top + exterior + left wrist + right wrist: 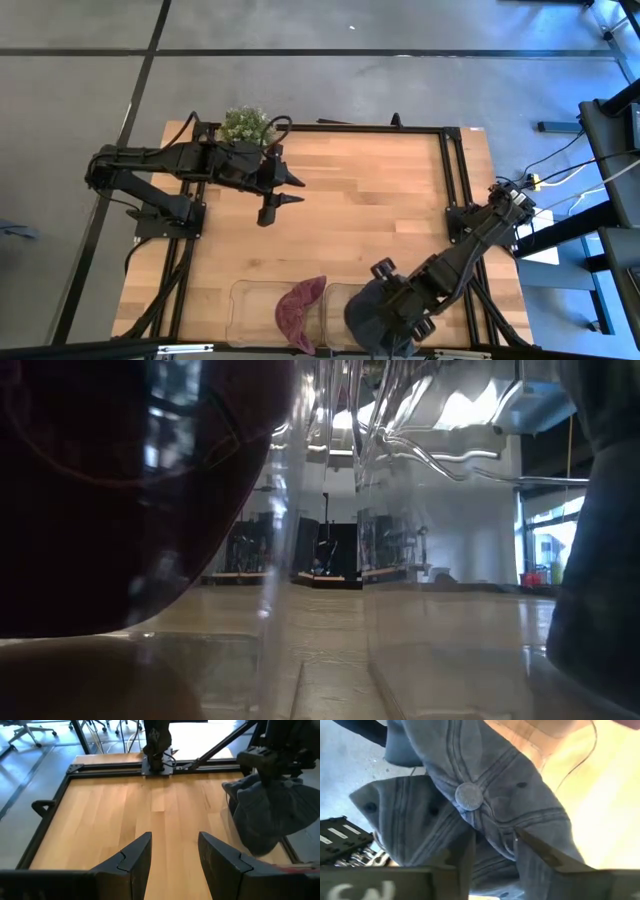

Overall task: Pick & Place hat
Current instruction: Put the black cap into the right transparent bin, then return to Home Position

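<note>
right gripper (395, 325) opening on grey hat (365, 315) over near clear bin (345, 300), maroon hat (300, 310) in adjacent bin, left gripper (283, 192) partly open above worktop (370, 210)

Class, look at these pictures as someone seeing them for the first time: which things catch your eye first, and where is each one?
At the table's near edge, the right gripper is opening on a grey-blue cloth cap over a clear plastic bin. Beside it, a maroon cap drapes over the neighbouring clear bin. The left gripper hovers open above bare wood near a small green plant.
</note>
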You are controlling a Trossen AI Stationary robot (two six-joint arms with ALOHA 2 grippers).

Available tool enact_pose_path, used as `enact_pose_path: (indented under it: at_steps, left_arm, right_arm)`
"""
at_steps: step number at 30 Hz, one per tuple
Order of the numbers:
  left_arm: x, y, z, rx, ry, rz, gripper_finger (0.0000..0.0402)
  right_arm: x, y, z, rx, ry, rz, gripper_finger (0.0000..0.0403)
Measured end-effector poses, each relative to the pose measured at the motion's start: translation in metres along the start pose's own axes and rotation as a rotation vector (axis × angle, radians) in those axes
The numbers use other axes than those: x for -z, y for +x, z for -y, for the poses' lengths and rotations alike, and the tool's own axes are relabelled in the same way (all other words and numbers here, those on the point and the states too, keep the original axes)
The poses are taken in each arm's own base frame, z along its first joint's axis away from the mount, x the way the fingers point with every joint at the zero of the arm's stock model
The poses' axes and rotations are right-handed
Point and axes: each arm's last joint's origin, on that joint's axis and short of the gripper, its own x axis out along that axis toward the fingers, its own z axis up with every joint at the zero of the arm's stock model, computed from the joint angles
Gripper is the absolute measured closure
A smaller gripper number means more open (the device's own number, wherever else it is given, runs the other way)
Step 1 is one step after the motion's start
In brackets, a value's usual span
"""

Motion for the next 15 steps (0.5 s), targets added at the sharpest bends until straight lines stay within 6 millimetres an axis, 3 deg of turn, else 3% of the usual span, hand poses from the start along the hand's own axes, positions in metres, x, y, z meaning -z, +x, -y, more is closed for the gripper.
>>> enact_pose_path:
  at_steps: [6, 12, 15]
  left_arm:
    - [0.002, 0.0, 0.0, -0.001, -0.007, -0.023, 0.0245]
    - [0.004, 0.0, 0.0, -0.005, -0.011, -0.038, 0.0245]
    - [0.005, 0.0, 0.0, -0.012, -0.078, -0.054, 0.0245]
  right_arm:
    - [0.005, -0.009, -0.001, -0.008, 0.054, -0.007, 0.021]
    - [0.023, -0.054, -0.004, -0.023, 0.102, 0.099, 0.0188]
    - [0.033, -0.08, 0.001, 0.057, 0.112, 0.21, 0.0186]
